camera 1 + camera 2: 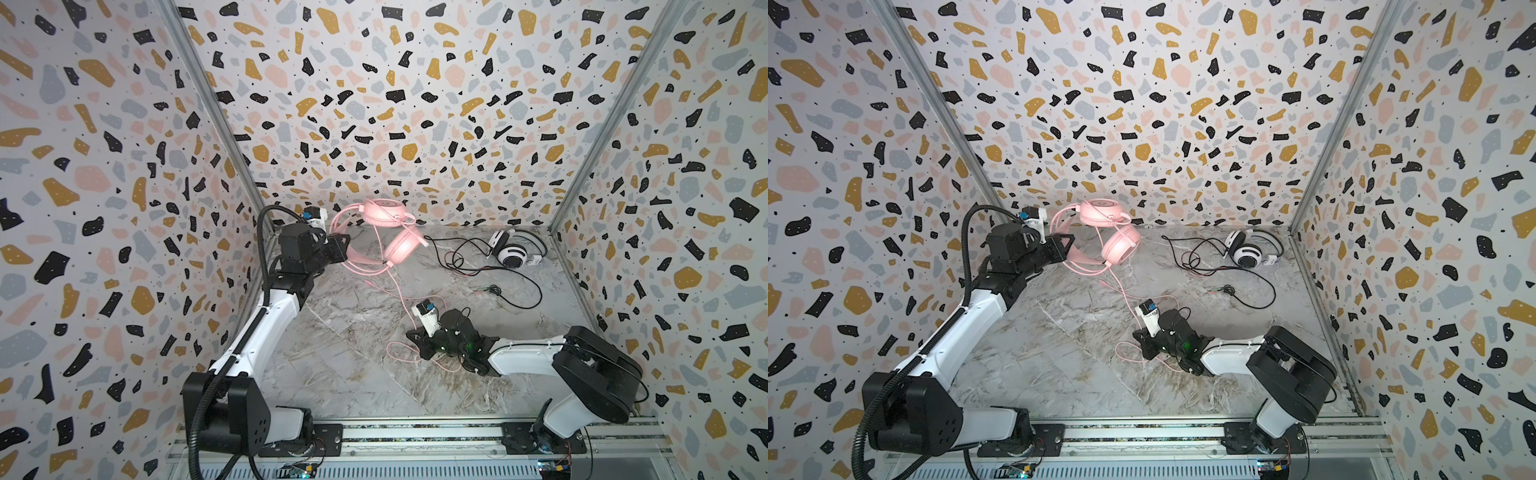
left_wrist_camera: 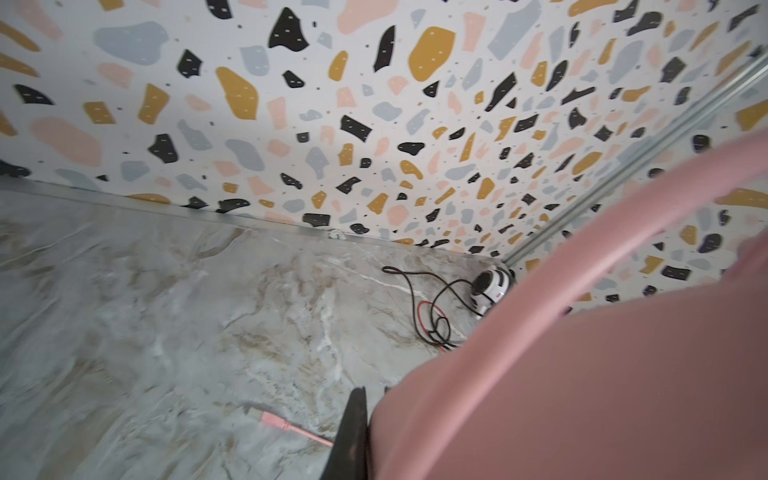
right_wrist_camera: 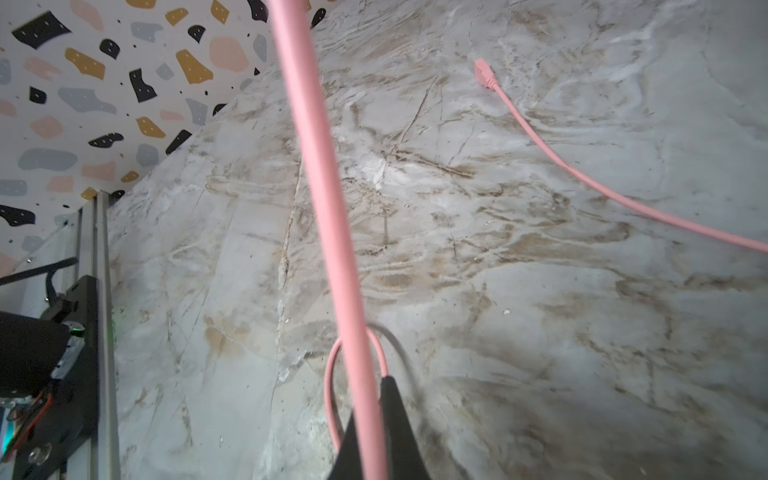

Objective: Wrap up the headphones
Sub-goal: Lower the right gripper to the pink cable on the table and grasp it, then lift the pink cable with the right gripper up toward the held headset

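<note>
The pink headphones [image 1: 400, 247] [image 1: 1121, 248] hang off the table at the back left. My left gripper [image 1: 344, 249] [image 1: 1068, 249] [image 2: 372, 391] is shut on their headband [image 2: 540, 374], which fills much of the left wrist view. Their long pink cord [image 1: 401, 296] [image 1: 1126, 297] [image 3: 328, 187] runs down to mid-table, where my right gripper [image 1: 411, 336] [image 1: 1138, 336] [image 3: 370, 403] is shut on it, low over the table. A small loop of cord lies beyond the jaws. The cord's plug [image 3: 482, 72] [image 2: 274, 419] rests on the table. The white-and-black headphones [image 1: 513, 251] [image 1: 1248, 253] [image 2: 492, 286] lie at the back right, untouched.
Thin black and red cords [image 1: 528, 291] [image 1: 1262, 291] sprawl loosely from the white headphones across the marble table [image 1: 353, 365]. Terrazzo-patterned walls close in the left, back and right sides. A metal rail [image 1: 415, 434] carrying both arm bases runs along the front edge.
</note>
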Controlling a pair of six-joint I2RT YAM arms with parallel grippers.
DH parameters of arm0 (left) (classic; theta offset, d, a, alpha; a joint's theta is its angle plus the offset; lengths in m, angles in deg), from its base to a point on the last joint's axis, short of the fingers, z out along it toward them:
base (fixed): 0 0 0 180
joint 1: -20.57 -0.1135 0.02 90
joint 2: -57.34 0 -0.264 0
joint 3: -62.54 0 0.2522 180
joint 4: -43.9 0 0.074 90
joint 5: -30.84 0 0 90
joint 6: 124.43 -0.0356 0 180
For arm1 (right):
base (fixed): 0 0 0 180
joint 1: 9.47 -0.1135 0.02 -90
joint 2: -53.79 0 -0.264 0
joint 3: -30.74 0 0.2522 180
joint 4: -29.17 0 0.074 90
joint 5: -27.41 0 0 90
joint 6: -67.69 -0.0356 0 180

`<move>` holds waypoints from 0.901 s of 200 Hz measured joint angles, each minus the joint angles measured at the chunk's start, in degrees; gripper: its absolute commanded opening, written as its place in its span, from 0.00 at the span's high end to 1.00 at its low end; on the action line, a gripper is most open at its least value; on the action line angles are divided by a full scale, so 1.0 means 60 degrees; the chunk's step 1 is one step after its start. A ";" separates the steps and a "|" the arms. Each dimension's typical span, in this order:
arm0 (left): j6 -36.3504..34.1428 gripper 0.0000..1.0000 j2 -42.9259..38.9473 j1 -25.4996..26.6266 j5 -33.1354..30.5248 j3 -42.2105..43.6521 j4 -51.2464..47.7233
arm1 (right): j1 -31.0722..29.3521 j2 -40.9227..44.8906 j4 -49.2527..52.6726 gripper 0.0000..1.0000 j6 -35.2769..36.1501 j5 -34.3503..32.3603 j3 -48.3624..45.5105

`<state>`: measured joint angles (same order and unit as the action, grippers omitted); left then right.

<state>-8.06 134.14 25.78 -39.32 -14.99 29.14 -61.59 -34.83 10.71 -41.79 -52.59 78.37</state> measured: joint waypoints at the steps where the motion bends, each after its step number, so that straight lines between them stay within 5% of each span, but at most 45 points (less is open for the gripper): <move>1: -0.0004 1.00 0.0000 -0.0007 -0.0022 0.0000 -0.0011 | -0.0022 0.0040 0.0044 0.98 0.0022 -0.0025 0.0000; 180: -0.0379 1.00 -0.0051 -0.0342 -0.3391 0.0000 -0.1759 | -0.1330 0.2138 0.2929 0.97 0.0969 -0.2240 0.0667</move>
<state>-10.33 133.83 23.73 -59.67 -14.99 18.59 -69.57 -22.00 28.28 -35.98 -66.03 82.37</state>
